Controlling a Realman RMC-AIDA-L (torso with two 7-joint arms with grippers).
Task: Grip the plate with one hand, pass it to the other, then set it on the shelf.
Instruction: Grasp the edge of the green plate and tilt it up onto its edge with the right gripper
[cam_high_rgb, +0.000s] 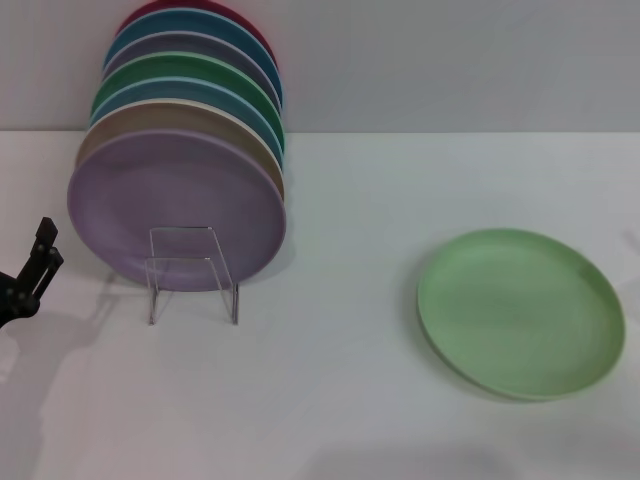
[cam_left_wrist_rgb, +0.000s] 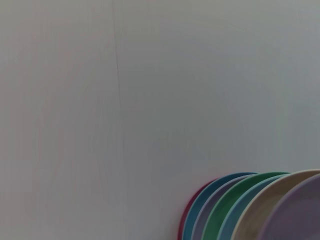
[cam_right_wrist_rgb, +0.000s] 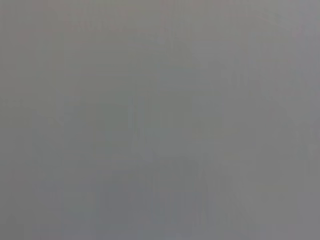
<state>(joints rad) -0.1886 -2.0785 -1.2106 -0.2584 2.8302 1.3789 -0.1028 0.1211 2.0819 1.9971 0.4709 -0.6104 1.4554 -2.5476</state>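
The light pastel-green plate (cam_high_rgb: 520, 312) lies flat on the white table at the right in the head view. The metal wire shelf (cam_high_rgb: 193, 272) stands at the left, its thin front frame in front of a row of upright plates. My left gripper (cam_high_rgb: 42, 255) shows at the far left edge, low beside the row and well apart from the green plate. It holds nothing that I can see. My right gripper is out of view, and the right wrist view shows only a plain grey surface.
Several plates stand on edge in the shelf, with a lilac plate (cam_high_rgb: 175, 210) in front and beige, blue, darker green and red ones behind. Their rims (cam_left_wrist_rgb: 260, 210) show in the left wrist view against the wall. The white table (cam_high_rgb: 330, 400) stretches between shelf and plate.
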